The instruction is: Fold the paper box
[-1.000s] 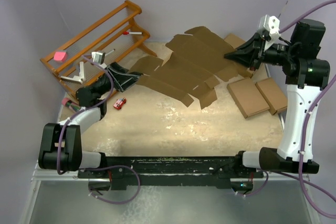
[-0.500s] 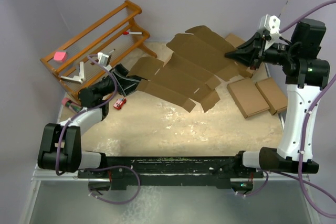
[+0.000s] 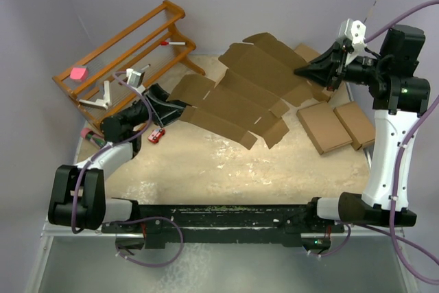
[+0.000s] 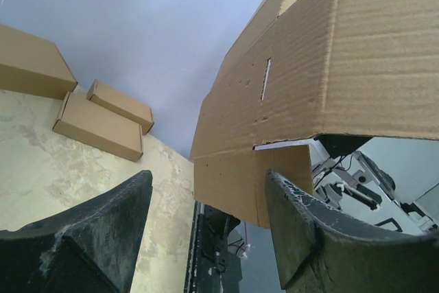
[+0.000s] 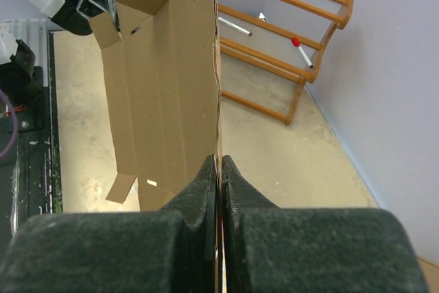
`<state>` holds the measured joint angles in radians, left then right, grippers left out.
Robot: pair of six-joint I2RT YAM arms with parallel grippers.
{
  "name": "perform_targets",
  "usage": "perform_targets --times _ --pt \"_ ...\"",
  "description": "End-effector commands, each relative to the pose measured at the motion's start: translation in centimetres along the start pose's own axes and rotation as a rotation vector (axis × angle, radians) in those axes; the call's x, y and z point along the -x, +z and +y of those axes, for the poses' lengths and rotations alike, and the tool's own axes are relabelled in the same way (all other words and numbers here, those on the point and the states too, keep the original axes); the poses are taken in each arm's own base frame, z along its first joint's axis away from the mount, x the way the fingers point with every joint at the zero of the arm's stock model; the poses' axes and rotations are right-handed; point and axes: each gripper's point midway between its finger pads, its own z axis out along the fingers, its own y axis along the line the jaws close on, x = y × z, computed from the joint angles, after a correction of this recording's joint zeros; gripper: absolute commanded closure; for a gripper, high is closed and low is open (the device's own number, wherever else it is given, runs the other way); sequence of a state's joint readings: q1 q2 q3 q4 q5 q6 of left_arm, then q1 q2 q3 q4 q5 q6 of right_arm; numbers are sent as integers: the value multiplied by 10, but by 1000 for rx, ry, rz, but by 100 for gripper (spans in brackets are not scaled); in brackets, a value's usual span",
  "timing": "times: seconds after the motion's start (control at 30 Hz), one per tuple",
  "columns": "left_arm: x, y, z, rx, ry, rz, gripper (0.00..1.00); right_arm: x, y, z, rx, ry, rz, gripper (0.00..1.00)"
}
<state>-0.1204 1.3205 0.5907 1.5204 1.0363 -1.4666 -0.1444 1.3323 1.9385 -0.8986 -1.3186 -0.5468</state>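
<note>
The paper box is a flat brown die-cut sheet held tilted above the table. My right gripper is shut on its right edge. In the right wrist view the sheet stands edge-on, pinched between the closed fingertips of that gripper. My left gripper is open at the sheet's left end. In the left wrist view the sheet hangs above the left gripper, with a small flap dipping between the two spread fingers without being pinched.
A wooden rack holding markers stands at the back left, with a pink object on it. A red toy car lies by the left arm. Two flat brown boxes and a larger box sit at the right.
My left gripper has moved a little right, up to the sheet's left flap, and the sheet's left and near parts have shifted slightly. The right gripper has kept its hold in place.
</note>
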Motion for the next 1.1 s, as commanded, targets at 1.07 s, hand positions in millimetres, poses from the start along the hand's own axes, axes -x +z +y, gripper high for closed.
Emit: perform_targets --times 1.07 --pt "-25 22 -21 -122 67 49 27 5 -1 -3 -5 -93 -33 100"
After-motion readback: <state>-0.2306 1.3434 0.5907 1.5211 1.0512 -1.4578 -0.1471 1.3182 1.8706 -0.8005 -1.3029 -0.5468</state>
